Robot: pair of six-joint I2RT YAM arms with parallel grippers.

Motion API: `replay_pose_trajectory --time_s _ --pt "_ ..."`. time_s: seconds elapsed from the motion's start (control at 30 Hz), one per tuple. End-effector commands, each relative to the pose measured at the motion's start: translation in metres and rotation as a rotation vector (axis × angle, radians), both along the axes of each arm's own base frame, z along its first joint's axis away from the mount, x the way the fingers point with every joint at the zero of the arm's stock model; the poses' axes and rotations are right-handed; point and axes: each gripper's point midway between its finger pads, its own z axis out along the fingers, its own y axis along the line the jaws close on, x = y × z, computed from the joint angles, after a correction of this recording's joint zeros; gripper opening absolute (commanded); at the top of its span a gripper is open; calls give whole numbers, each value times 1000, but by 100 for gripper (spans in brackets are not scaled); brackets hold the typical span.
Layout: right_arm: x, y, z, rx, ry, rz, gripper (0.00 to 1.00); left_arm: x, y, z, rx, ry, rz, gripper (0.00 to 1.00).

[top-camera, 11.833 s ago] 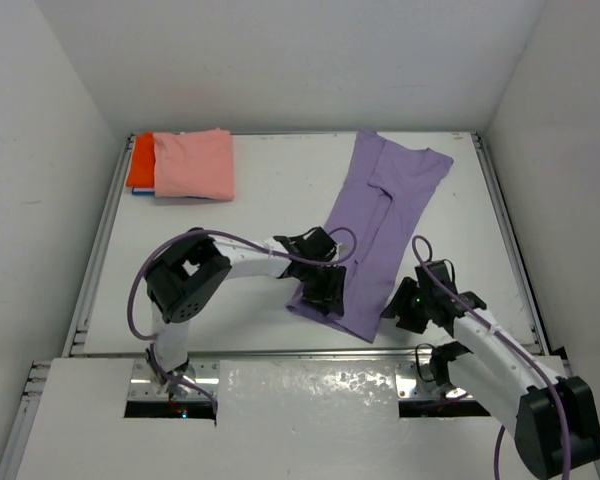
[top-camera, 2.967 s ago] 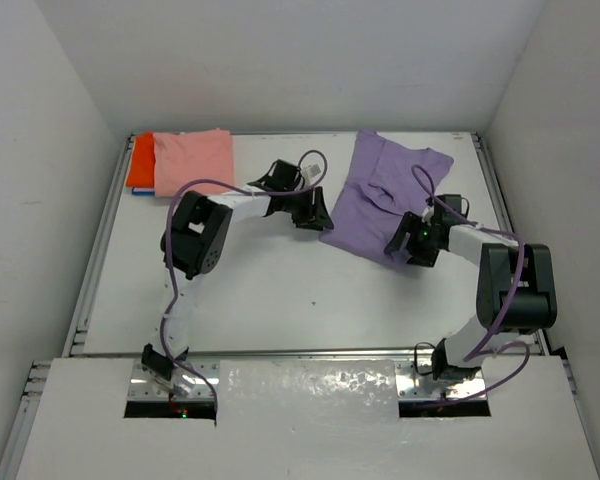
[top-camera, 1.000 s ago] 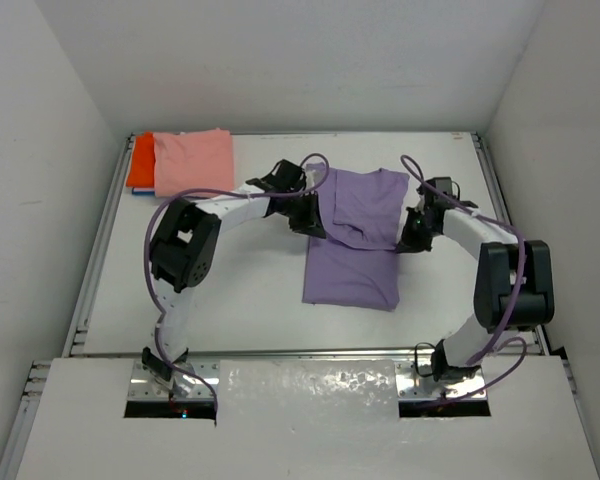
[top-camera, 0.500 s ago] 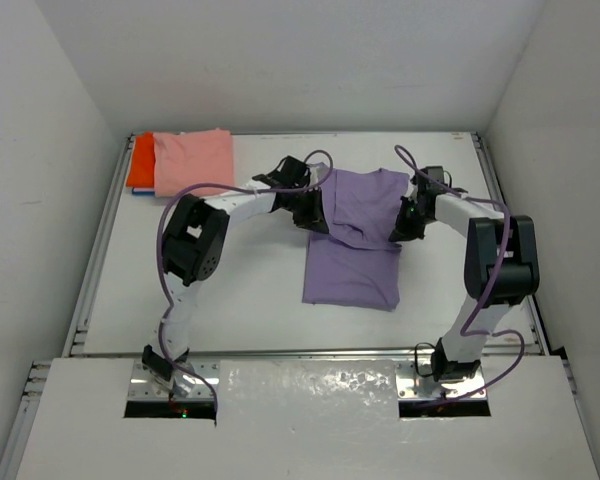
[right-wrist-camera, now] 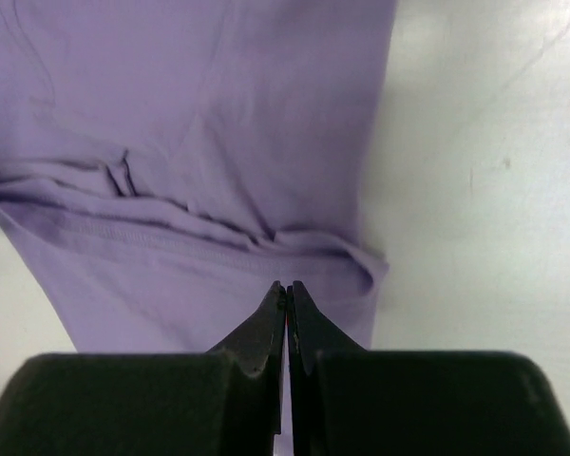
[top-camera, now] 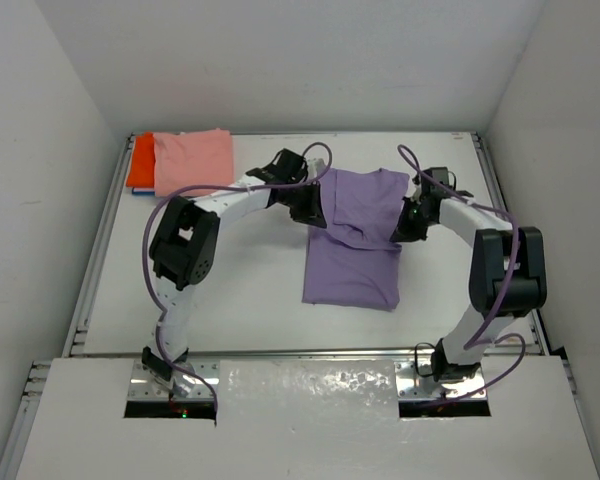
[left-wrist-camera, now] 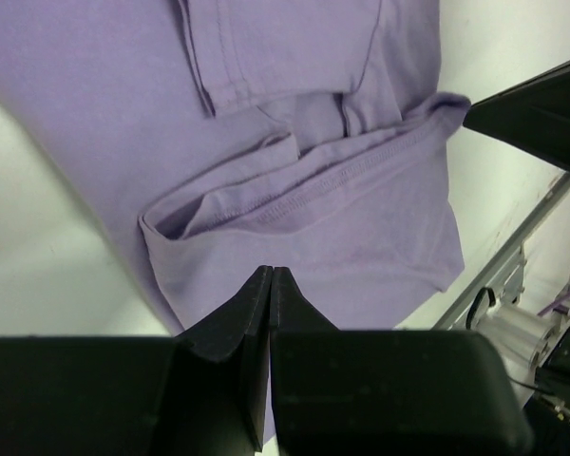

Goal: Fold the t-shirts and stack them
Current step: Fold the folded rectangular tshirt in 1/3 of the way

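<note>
- Folding, by the look of it, the purple cotton t-shirt (top-camera: 355,245), spread right of centre on the white table (top-camera: 230,290), with its near part doubled over toward the far part.
- Flanked by the left gripper (top-camera: 315,212) at the far-left edge and the right gripper (top-camera: 405,225) at the right edge. Pressed together in both cases, with no cloth visibly caught between the fingers.
- Next, most likely: opening up, taking the fold at both ends evenly, and carrying it over so the edges line up. After that, moving the bundle to the folded salmon-pink t-shirt (top-camera: 193,162) resting on the folded orange t-shirt (top-camera: 139,160) in the far-left corner.
- From the top view only: the stack, both arms and the whole outline of the purple cloth. Too small there to read the fingertips.
- From the left wrist view only: a stitched hem (left-wrist-camera: 332,176) and a loose pocket of slack at the fold.
- From the right wrist view only: a bunched ridge of wrinkles just beyond the closed tips.
</note>
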Motion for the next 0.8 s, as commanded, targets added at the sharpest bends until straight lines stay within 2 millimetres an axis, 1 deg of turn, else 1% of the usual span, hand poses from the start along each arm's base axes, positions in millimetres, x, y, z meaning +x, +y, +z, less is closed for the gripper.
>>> replay_pose_trajectory --time_s 0.0,0.13,0.23,0.3,0.4,0.53,0.63,0.73,0.77 --pt "-9 5 12 24 -39 29 0 -6 -2 29 -50 -57 -52 1" --pt "-21 8 10 22 -28 38 0 -15 -6 31 -64 -54 -87 1" --pt "-26 8 7 22 -18 31 0 -21 -7 27 -65 -40 -104 0" --pt "-27 7 5 20 -14 30 0 -22 -7 23 -60 -33 -107 0" --pt "-29 8 -2 19 11 24 0 -25 -7 10 -56 -7 -115 0" --pt "-25 6 -6 5 20 20 0 -24 -9 -2 -56 13 -115 0" --pt "-23 6 -6 -1 28 21 0 -19 -12 -6 -53 15 -115 0" --pt "-16 5 -6 -7 24 21 0 -16 -14 -8 -58 15 -106 0" --pt "-15 4 -8 -11 35 20 0 -14 -14 -9 -57 15 -103 0"
